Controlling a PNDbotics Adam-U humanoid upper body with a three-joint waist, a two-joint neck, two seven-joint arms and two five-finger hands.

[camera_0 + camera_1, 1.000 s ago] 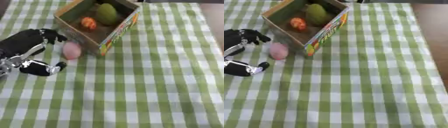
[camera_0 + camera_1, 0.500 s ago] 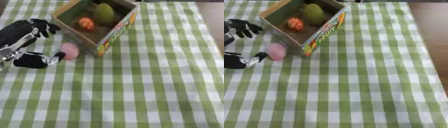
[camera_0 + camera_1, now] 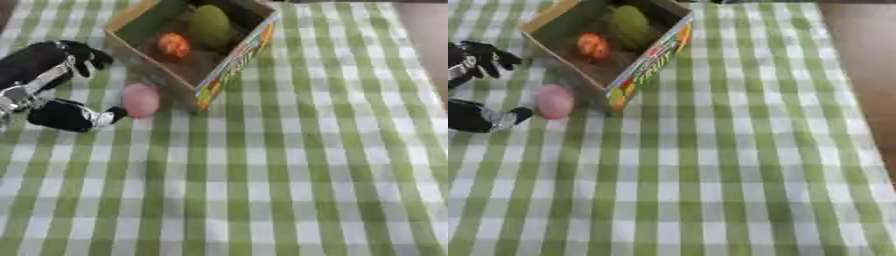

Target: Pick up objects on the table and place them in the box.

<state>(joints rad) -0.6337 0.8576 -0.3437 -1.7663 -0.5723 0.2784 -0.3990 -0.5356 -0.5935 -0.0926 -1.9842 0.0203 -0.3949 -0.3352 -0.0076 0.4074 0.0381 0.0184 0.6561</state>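
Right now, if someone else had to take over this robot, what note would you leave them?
Left hand: open at the left edge of the table, thumb tip beside the pink egg-shaped object, fingers above it; it holds nothing.
Right hand: not in view.
The box stands at the far left of the green checked cloth, with an orange object and a green one already inside.
Done: those two are in the box.
Left: the pink object lies on the cloth just outside the box's near-left wall. Grasp it, lift it over the wall and drop it in. No other loose object shows.
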